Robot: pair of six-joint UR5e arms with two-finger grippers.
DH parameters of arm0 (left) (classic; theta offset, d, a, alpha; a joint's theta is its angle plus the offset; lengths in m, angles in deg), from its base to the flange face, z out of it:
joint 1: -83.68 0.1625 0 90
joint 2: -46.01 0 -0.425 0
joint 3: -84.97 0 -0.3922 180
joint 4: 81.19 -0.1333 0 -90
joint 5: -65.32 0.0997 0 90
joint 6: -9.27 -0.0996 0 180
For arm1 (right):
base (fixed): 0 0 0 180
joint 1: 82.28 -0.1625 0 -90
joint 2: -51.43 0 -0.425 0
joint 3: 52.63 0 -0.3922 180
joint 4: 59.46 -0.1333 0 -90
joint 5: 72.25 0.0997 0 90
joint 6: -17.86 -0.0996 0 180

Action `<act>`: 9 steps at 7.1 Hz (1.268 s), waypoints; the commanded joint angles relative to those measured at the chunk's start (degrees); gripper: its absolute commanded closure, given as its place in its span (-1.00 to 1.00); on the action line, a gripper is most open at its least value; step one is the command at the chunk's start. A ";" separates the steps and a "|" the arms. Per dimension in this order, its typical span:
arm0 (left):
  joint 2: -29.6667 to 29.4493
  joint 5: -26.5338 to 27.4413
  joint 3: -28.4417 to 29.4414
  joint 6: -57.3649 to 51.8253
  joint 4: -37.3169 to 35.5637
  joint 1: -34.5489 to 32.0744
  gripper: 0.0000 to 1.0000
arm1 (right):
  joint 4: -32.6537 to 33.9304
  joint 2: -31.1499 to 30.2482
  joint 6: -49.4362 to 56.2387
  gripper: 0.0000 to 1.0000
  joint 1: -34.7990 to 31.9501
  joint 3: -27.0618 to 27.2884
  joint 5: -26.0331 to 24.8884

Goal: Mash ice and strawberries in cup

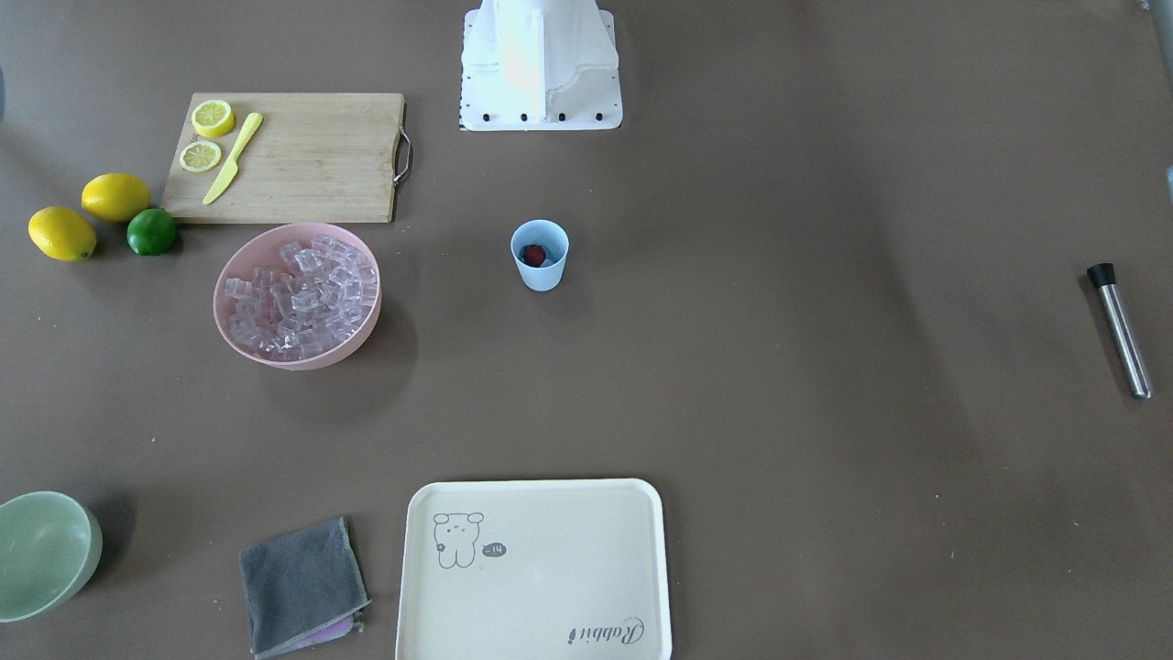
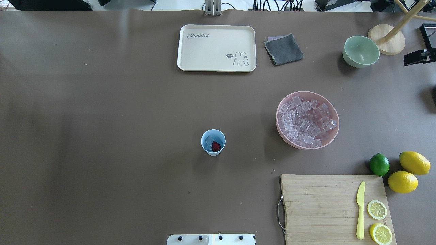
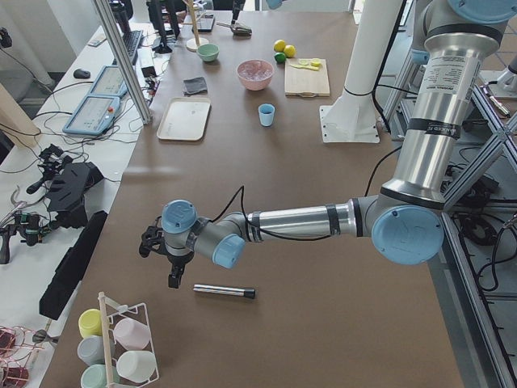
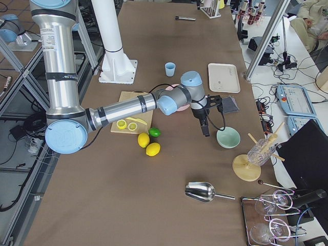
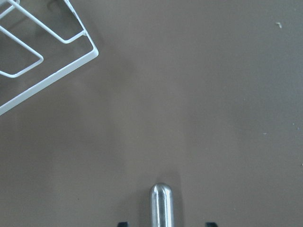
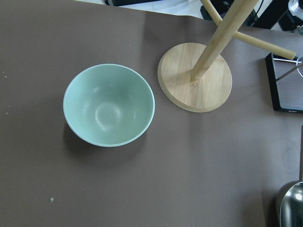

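The left gripper [image 5: 166, 223] hangs with its fingers spread, one on either side of the rounded end of a steel muddler rod [image 5: 162, 203] lying on the brown table [image 5: 222, 118]. The right gripper [image 4: 204, 127] hangs above a pale green bowl [image 6: 109, 106]; I cannot tell whether its fingers are spread or pressed together. The small light blue plastic cup [image 2: 213, 142] stands upright mid-table, well apart from both. It holds one dark red strawberry [image 2: 216, 146] beside a clear ice cube [image 2: 208, 139]. Nearby, a wide pink bowl [image 2: 284, 137] is heaped with more cubes.

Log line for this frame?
cup: strawberry, ice inside | muddler: lying free | left gripper: open over muddler end | right gripper: near green bowl, state unclear
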 commanded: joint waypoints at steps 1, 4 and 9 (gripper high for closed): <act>-4.92 -0.88 -3.47 -0.02 -9.48 -1.72 -0.97 | 0.16 -0.29 0.01 -1.00 -0.09 -0.20 0.59; -10.99 -0.45 -3.40 1.37 -14.07 -2.33 -0.97 | 0.77 -1.34 0.36 -1.00 -2.36 -0.73 3.22; -14.69 -0.18 -3.92 7.78 -14.16 -2.34 -0.97 | 6.12 -2.22 12.21 -1.00 -12.12 -2.75 8.33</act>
